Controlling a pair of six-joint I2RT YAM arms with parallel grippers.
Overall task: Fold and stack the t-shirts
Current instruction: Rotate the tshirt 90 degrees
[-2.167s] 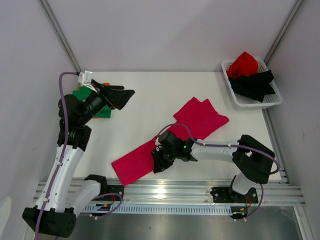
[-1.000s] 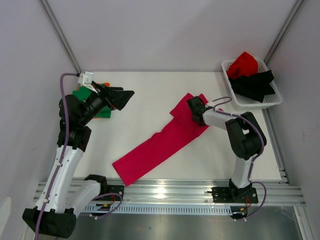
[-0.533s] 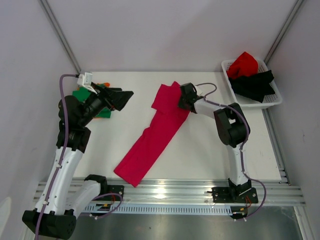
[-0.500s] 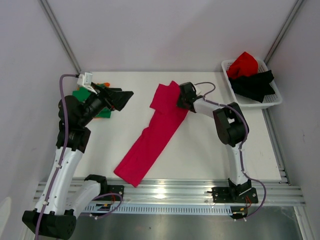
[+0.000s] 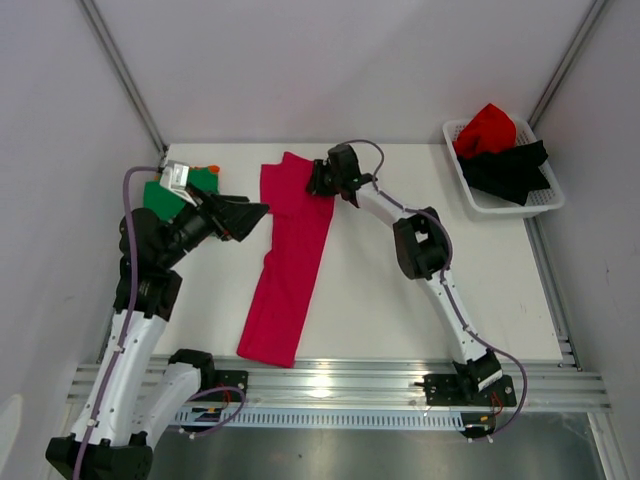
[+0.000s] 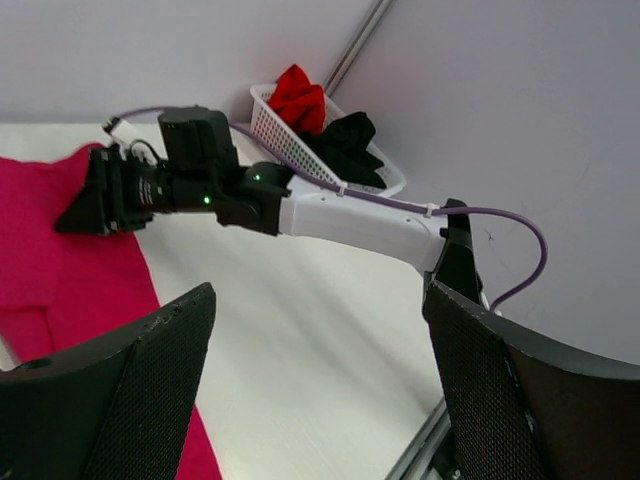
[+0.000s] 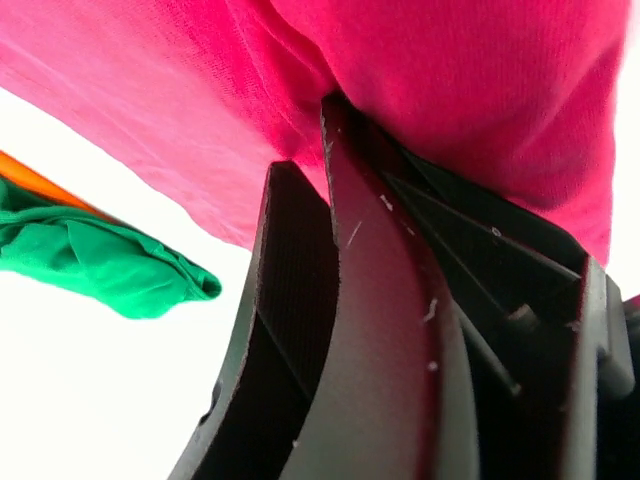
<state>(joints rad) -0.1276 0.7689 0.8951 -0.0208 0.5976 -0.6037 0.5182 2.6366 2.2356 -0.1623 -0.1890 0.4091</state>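
On the table point(image 5: 400, 300), left of centre, a pink shirt point(image 5: 285, 270) lies as a long strip, pinched at its far end.
We see the strip run from the near edge toward the far one. There the right gripper point(image 5: 318, 180) is clamped on its far right corner, with cloth bunched between the fingers in the wrist view. The left gripper point(image 5: 250, 213) hovers just beside the strip's left edge, jaws wide apart, holding nothing. We judge the risk is drag: with one corner held, the fold could slide open or skew, or ride onto the green shirt point(image 5: 158, 192) in the far-left corner. The right arm is stretched far, so the pinch could slip.
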